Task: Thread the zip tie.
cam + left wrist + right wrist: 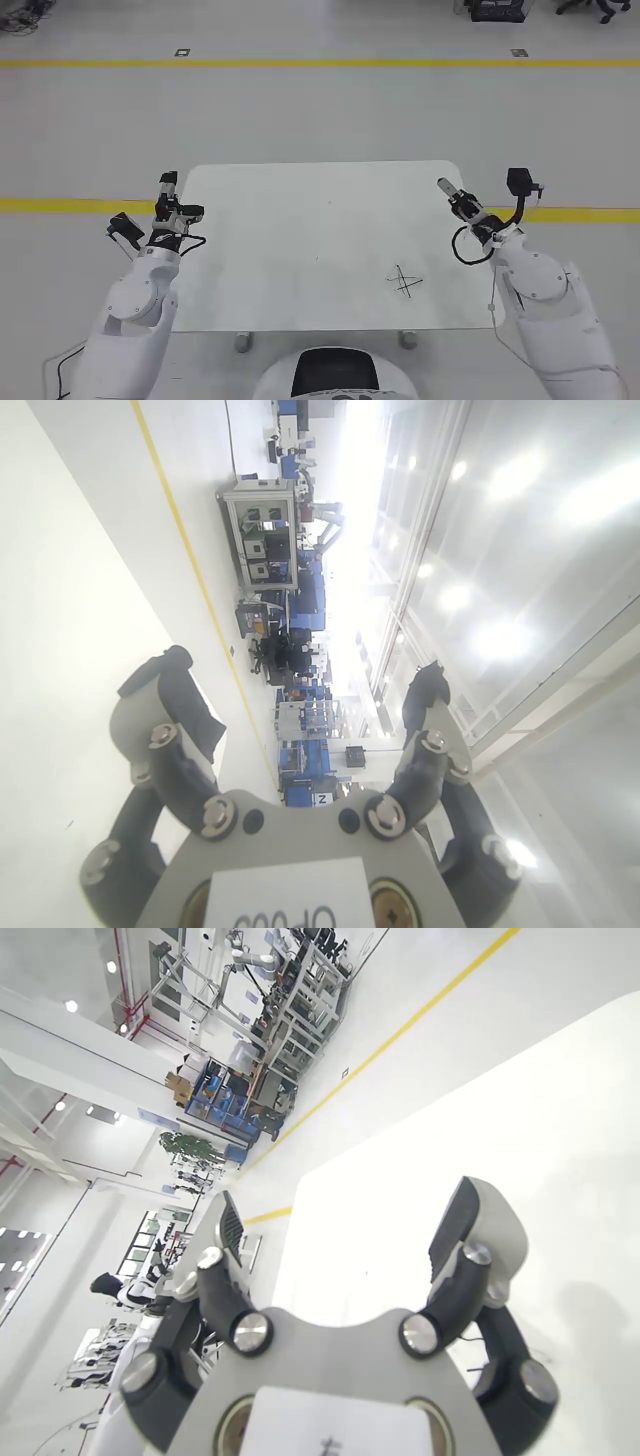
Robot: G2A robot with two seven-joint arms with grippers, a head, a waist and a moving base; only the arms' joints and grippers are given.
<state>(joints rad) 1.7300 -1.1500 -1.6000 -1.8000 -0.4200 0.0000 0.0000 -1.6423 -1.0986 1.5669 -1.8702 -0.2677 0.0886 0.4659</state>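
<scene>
Your left end effector (300, 670) and right end effector (347, 1208) hang wide and empty at the bench's (300, 230) left and right edges, probably to leave the surface unobstructed. The zip tie (404, 282) lies ungrasped near the front right corner, closest to your right arm.

The white, flat, round-cornered table (300, 210) offers a broad bare stretch between the two arms, wide enough for either to pass inward. The only thing lying on it is the thin black zip tie (404, 283), flat in crossed strands on the near right part, nearer the right arm and well apart from the left. The left gripper (167, 182) (300, 662) sits at the table's left edge and the right gripper (443, 186) (345, 1193) at its right edge, each with fingers spread and the gap between them free.
</scene>
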